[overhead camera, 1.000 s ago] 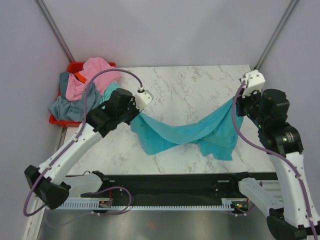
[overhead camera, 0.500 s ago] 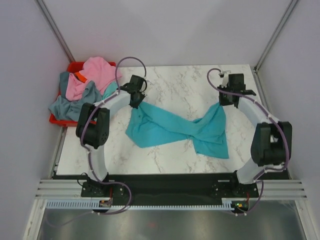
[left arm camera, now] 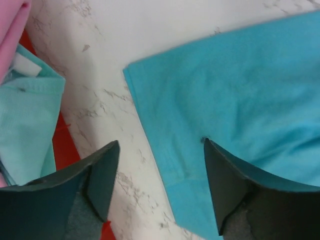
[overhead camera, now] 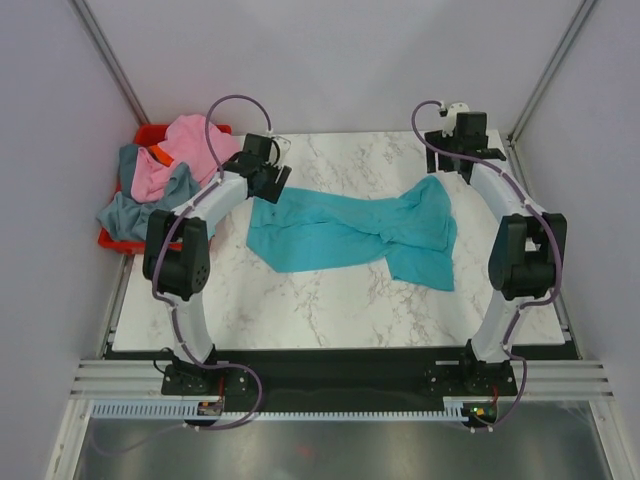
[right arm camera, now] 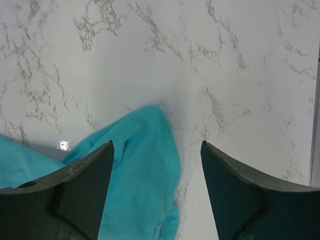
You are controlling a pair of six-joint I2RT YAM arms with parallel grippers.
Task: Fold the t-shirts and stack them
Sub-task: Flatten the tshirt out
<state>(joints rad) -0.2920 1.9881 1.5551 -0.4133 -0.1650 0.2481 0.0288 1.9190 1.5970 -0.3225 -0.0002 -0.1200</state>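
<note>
Cloth of a soft, bright teal t-shirt (overhead camera: 350,228) is seen laid in a twisted, wrinkled band across the far half of the white, grey-veined marble table (overhead camera: 330,310), a hemmed square corner lying flat below the left gripper (left arm camera: 160,145) and a rounded fold below the right gripper (right arm camera: 157,145). Bare tabletop is left along the whole near edge and past both ends of the band. Crumpled pink, grey-blue and pale teal t-shirts (overhead camera: 165,175) are heaped in and over a red bin (overhead camera: 150,133) just beside the table's far left corner. Both arms are stretched far forward with wrists turned down; both pairs of jaws are held spread wide above the cloth, with nothing pinched between them
</note>
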